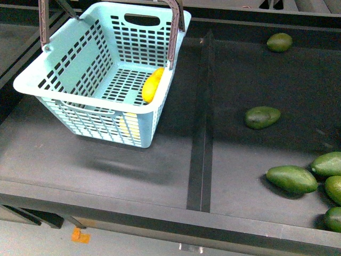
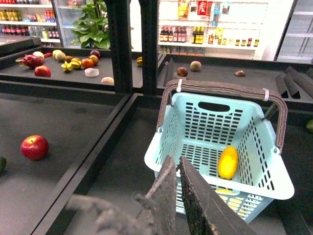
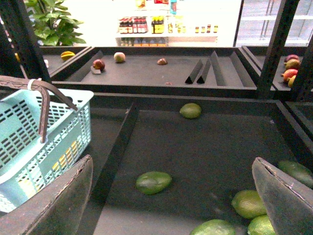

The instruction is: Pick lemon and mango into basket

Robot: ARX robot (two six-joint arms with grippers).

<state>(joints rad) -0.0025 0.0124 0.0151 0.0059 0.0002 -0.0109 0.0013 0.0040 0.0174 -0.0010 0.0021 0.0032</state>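
Mango (image 1: 153, 85) lies inside basket (image 1: 37, 87), against right wall. Left claw (image 2: 177, 164) pinched narrow, empty, short of basket. Right claw (image 3: 171, 196) wide, empty, held back from green fruit (image 3: 153, 182).

yellow mango (image 1: 153, 85) lies inside mint basket (image 1: 64, 74), against its wall.

Green avocados (image 1: 291, 179) lie scattered on the dark table (image 1: 250, 160), right of its raised divider (image 1: 201, 144); a red apple (image 2: 34, 147) sits left of it.
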